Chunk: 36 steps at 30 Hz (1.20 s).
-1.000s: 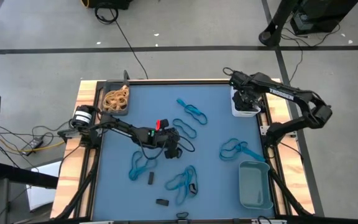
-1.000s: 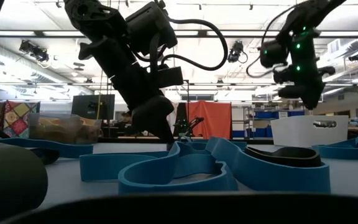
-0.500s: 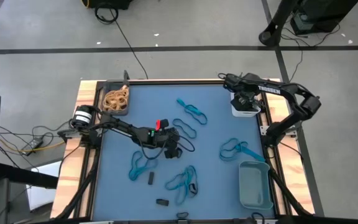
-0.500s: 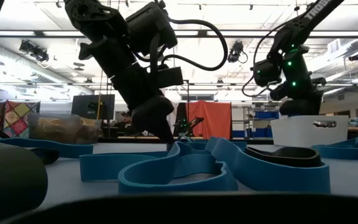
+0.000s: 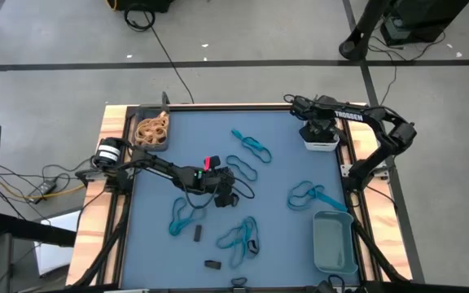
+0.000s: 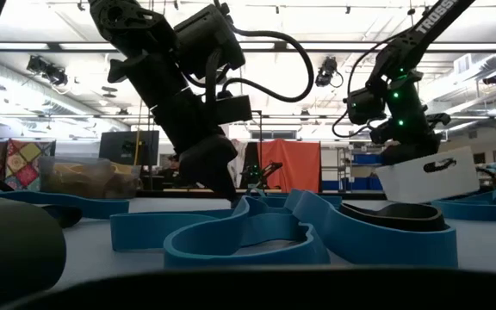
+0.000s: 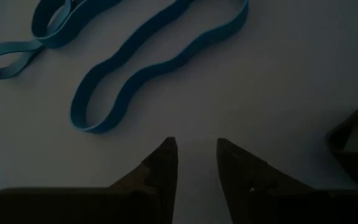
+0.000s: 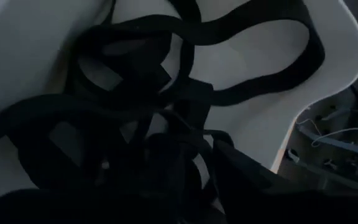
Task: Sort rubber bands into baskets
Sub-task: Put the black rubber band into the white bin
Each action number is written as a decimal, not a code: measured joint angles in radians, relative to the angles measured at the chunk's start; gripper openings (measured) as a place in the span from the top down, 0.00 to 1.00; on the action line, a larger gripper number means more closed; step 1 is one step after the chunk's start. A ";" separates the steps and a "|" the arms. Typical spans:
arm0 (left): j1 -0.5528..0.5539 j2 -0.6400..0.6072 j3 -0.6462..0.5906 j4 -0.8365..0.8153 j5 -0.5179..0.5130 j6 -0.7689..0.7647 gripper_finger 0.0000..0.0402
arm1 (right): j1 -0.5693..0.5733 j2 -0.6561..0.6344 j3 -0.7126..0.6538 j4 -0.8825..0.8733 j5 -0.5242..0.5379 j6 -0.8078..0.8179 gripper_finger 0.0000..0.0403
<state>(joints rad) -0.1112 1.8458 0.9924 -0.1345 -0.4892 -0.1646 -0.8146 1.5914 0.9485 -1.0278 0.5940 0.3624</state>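
My left gripper [image 5: 228,195] stands open low over the middle of the table, its fingers [image 7: 166,163] bare, with a blue rubber band [image 7: 148,68] lying flat beyond them. My right gripper [image 5: 320,130] reaches down into the white basket [image 6: 427,179] at the far right, which sits tilted with one end raised. Black rubber bands [image 8: 135,81] lie heaped inside that basket [image 8: 42,37]. Tan bands fill the dark basket [image 5: 151,130] at the far left. The grey-teal basket [image 5: 335,242] stands at the near right. Blue bands [image 5: 251,146] and black bands [image 5: 198,233] lie scattered on the mat.
More blue bands lie at the right [image 5: 309,195], near left [image 5: 184,216] and near middle [image 5: 238,236]. Small black bands lie near the front edge [image 5: 212,264]. Wooden table rails [image 5: 108,163] border the blue mat; cables run off the left side.
My right gripper has gone down into the white basket. The basket, level half a second ago, now sits tilted with one end raised off the table.
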 joint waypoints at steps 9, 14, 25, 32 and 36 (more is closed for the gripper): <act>0.000 0.000 0.000 0.000 0.000 0.000 0.71 | 0.002 0.004 -0.006 -0.052 0.008 0.001 0.98; 0.000 0.000 0.000 -0.003 0.000 -0.004 0.71 | 0.040 -0.014 -0.005 -0.055 -0.051 0.003 0.98; 0.000 0.000 0.000 -0.017 0.000 -0.030 0.71 | 0.186 -0.184 -0.004 -0.050 -0.067 0.025 0.99; 0.000 0.000 0.000 -0.017 0.000 -0.054 0.71 | 0.238 -0.367 -0.004 -0.028 0.025 0.053 0.99; 0.000 0.000 0.000 -0.014 0.000 -0.056 0.71 | 0.273 -0.477 -0.002 0.051 0.065 0.049 0.99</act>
<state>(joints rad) -0.1112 1.8458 0.9924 -0.1481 -0.4888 -0.2211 -0.5416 1.1144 0.9461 -0.9763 0.6588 0.4111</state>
